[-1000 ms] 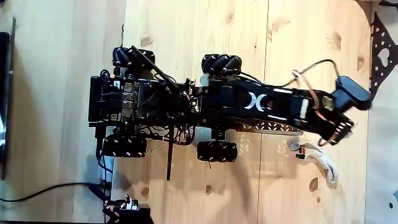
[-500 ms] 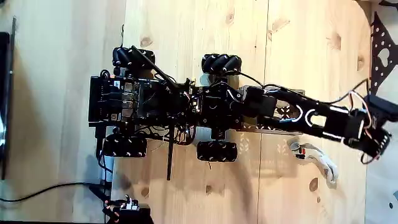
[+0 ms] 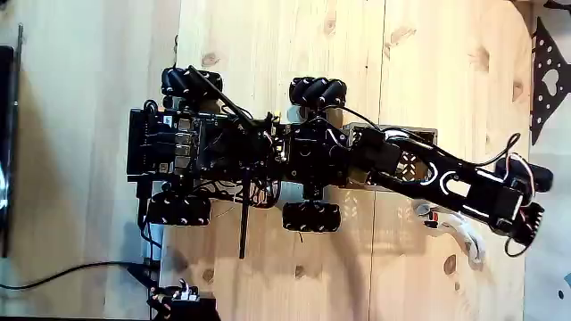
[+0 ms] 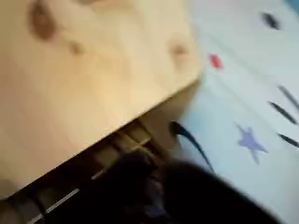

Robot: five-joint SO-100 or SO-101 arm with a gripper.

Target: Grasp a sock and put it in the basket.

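Observation:
In the fixed view the white curved sock (image 3: 466, 236) lies on the wooden table, just below the outstretched arm, with its red-orange mark (image 3: 431, 214) toward the robot. The basket (image 3: 403, 132), a shallow tray with a dotted lattice floor, sits at the front of the wheeled chassis, mostly covered by the arm. My gripper (image 3: 526, 227) hangs past the sock near the table's right edge, and its jaws are too dark to read. The wrist view is blurred: a dark gripper (image 4: 159, 191) above the table edge and a pale patterned floor.
A black triangle with a heart and dots is printed on the pale floor off the table's right edge. A cable (image 3: 62, 275) and a small device (image 3: 183, 305) lie at the lower left. The wheeled base (image 3: 232, 147) fills the table's middle. Bare wood lies above and below the arm.
The arm has stretched out and swung rightward and downward in the fixed view. The gripper went from just above the sock to beyond it, near the table's right edge. The sock has not moved.

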